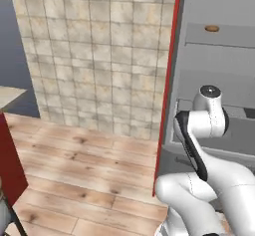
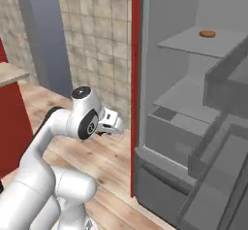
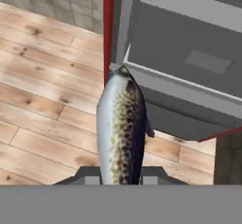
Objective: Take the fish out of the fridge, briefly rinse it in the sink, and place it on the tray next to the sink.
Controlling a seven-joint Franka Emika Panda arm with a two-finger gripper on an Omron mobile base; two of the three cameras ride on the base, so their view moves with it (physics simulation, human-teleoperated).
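Observation:
In the hand view the fish (image 3: 120, 128), a silvery body with a dark speckled flank, stands up from between my fingers (image 3: 88, 174). My gripper (image 3: 120, 175) is shut on its lower end, and the fish's head points toward the fridge (image 3: 189, 72). Seen from the right base view, my gripper (image 2: 109, 122) hangs above the floor just left of the fridge's red edge panel (image 2: 135, 78). The fridge (image 2: 189, 103) stands open with grey shelves and drawers; its red edge (image 1: 168, 80) also runs down the left base view. The sink and the tray are out of view.
An orange-brown oval food item (image 2: 207, 33) lies on the upper shelf. Grey drawers (image 2: 225, 86) jut out at the right. A tiled wall (image 1: 94, 51) is behind, wooden floor (image 1: 84, 165) below, and a red cabinet (image 1: 10, 160) at the left.

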